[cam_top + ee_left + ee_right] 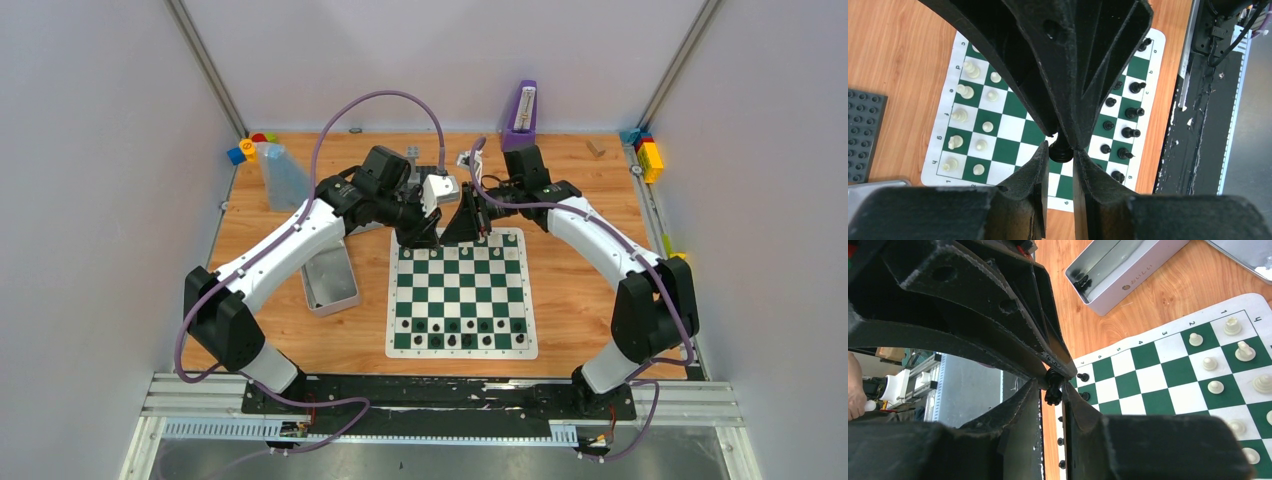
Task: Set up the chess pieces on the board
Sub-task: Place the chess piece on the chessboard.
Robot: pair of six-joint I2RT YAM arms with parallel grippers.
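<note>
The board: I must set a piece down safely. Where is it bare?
Bare: middle rows of the board, between black pieces and white pieces. Crowded: its far edge, where left gripper and right gripper hold one black piece.

left arm (290, 240) and right arm (600, 235) bend inward at the elbows, wrists facing each other. left gripper (1059, 150) has its fingers pinched on a black chess piece (1060, 153). directly ahead of its tips, nose to nose, the right gripper (1052, 390) nips the same piece.
</note>
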